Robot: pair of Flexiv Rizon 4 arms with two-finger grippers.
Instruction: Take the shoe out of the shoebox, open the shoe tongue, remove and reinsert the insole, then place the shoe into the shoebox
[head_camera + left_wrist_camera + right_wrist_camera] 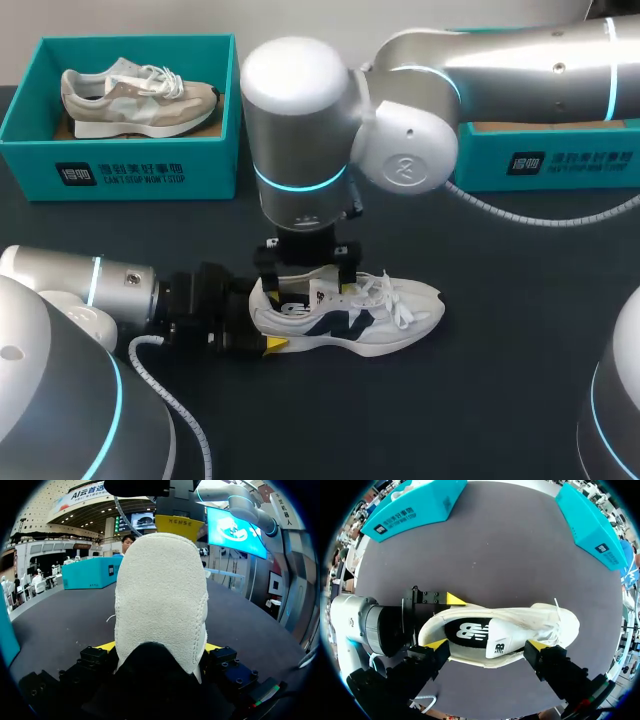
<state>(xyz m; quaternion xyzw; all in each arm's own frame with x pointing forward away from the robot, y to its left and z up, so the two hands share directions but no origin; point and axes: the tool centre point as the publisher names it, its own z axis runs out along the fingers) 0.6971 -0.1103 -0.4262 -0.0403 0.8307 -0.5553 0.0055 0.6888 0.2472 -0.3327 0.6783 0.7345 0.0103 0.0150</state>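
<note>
- Black matte table [480, 390] carries two teal cardboard boxes at its far edge, each with black print on its front.
- The left shoebox [120, 170] holds a beige suede trainer [140, 100]; the right shoebox [560, 160] sits partly behind my right arm.
- The white trainer with navy side logo [380, 322] stands mid-table, well apart from both boxes.
- The left tool [160, 647] is clamped on its heel.
- The right tool [486, 645] hangs over its opening, fingers spread.
</note>
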